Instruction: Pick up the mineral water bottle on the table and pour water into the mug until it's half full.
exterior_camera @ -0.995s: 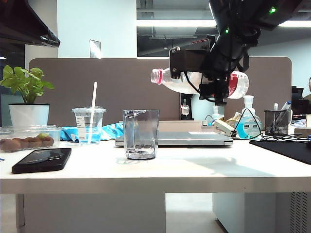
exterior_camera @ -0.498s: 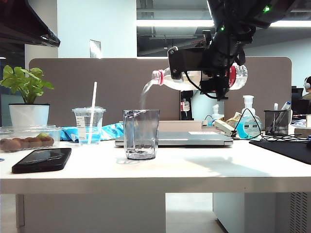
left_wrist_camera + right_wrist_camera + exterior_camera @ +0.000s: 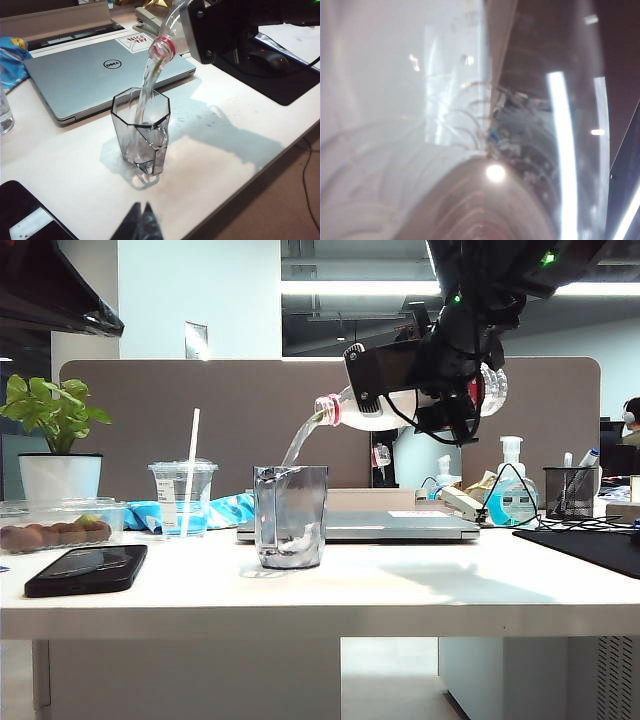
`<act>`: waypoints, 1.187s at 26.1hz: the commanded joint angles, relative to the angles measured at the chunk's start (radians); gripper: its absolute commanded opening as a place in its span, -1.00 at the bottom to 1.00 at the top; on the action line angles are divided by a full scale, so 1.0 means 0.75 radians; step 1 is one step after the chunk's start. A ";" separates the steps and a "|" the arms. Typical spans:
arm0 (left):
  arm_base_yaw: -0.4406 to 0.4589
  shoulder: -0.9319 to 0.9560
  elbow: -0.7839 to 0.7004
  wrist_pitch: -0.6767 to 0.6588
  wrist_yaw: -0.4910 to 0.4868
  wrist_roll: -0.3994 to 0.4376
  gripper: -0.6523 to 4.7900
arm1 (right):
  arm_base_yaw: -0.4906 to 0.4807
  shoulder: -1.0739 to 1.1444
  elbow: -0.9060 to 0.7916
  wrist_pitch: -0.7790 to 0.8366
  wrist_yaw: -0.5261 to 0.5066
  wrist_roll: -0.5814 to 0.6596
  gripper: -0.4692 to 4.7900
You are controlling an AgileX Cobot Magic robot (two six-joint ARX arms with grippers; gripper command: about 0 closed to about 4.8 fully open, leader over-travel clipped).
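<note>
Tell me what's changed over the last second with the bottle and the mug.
The right hand tipped the mineral water bottle neck-down, and water now streams into the mug, pooling at its bottom. The hand kept its grip. The mug, the table and the left hand stayed put.

- I count one mineral water bottle [image 3: 400, 405], tipped over one mug [image 3: 291, 516].
- One lidded cup with a straw [image 3: 182, 496].
- One closed laptop [image 3: 390, 525].
- One black phone [image 3: 87, 569].
- One potted plant [image 3: 57, 440].
- One blue pump bottle [image 3: 511, 490].
- One mesh pen holder [image 3: 570, 490].
- One counter [image 3: 400, 590].
</note>
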 commanded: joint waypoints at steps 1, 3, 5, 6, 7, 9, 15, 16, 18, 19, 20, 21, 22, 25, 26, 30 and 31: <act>0.001 -0.003 0.005 0.011 0.006 0.001 -0.78 | 0.001 -0.014 0.015 0.061 -0.002 -0.006 0.22; 0.001 -0.003 0.005 0.008 0.006 0.001 -0.78 | 0.001 -0.014 0.015 0.061 -0.001 -0.033 0.22; 0.001 -0.003 0.005 0.007 0.006 0.002 -0.78 | 0.001 -0.014 0.015 0.062 -0.001 -0.043 0.22; 0.001 -0.003 0.005 0.007 0.006 0.002 -0.78 | 0.001 -0.014 0.015 0.062 0.000 -0.076 0.22; 0.001 -0.003 0.005 0.007 0.006 0.002 -0.78 | 0.001 -0.014 0.015 0.062 0.000 -0.083 0.22; 0.001 -0.003 0.005 0.007 0.006 0.002 -0.78 | 0.001 -0.014 0.015 0.062 0.000 -0.094 0.22; 0.001 -0.003 0.005 0.002 0.006 0.002 -0.78 | 0.001 -0.014 0.015 0.063 0.001 -0.099 0.22; 0.001 -0.003 0.005 -0.002 0.006 0.002 -0.78 | 0.001 -0.014 0.015 0.062 0.001 -0.099 0.22; 0.001 -0.003 0.005 -0.009 0.006 0.002 -0.78 | 0.001 -0.014 0.015 0.062 0.002 -0.099 0.22; 0.001 -0.003 0.005 -0.013 0.006 0.002 -0.78 | 0.001 -0.014 0.015 0.063 0.002 -0.099 0.22; 0.001 -0.003 0.005 -0.015 0.006 0.002 -0.78 | 0.001 -0.014 0.015 0.063 0.002 -0.099 0.22; 0.001 -0.003 0.005 -0.015 0.006 0.002 -0.78 | 0.001 -0.014 0.015 0.063 0.001 -0.099 0.22; 0.001 -0.003 0.005 -0.014 0.006 0.002 -0.78 | 0.001 -0.014 0.015 0.063 0.002 -0.099 0.22; 0.001 -0.003 0.005 -0.014 0.006 0.002 -0.78 | 0.001 -0.014 0.015 0.063 0.004 -0.099 0.22; 0.001 -0.003 0.005 -0.014 0.006 0.002 -0.78 | 0.001 -0.014 0.015 0.063 0.004 -0.099 0.22; 0.001 -0.003 0.005 -0.014 0.006 0.003 -0.78 | 0.001 -0.014 0.015 0.063 0.004 -0.099 0.22; 0.001 -0.003 0.005 -0.014 0.006 0.003 -0.78 | 0.001 -0.014 0.015 0.063 0.004 -0.099 0.22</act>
